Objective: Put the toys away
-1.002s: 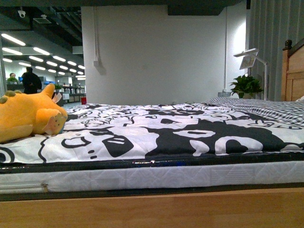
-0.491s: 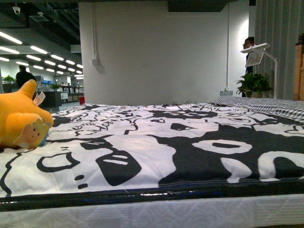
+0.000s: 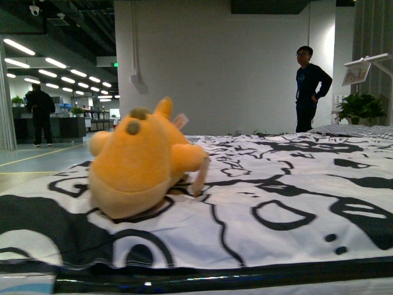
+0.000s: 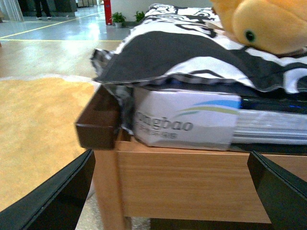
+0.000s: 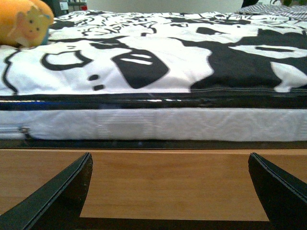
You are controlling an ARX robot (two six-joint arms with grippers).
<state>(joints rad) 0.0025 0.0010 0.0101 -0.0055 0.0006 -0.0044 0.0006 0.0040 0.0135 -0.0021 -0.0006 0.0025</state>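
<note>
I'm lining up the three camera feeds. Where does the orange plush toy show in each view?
Front view: plush toy lies on the bedspread, left of centre, near its front edge.
Left wrist view: plush toy rests on the bedspread above the labelled mattress, partly cropped.
Right wrist view: plush toy sits further back on the bedspread, partly cropped.
Shared landmark: the black-and-white bedspread, in all three.

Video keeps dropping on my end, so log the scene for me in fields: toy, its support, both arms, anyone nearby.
toy: orange plush animal, lying on the bedspread, not held
support: bedspread over mattress on wooden frame
left gripper: jaws open, empty, low by the frame's corner, toy above
right gripper: jaws open, empty, facing the frame's side
people: standing man beyond the mattress; second person far off
</note>
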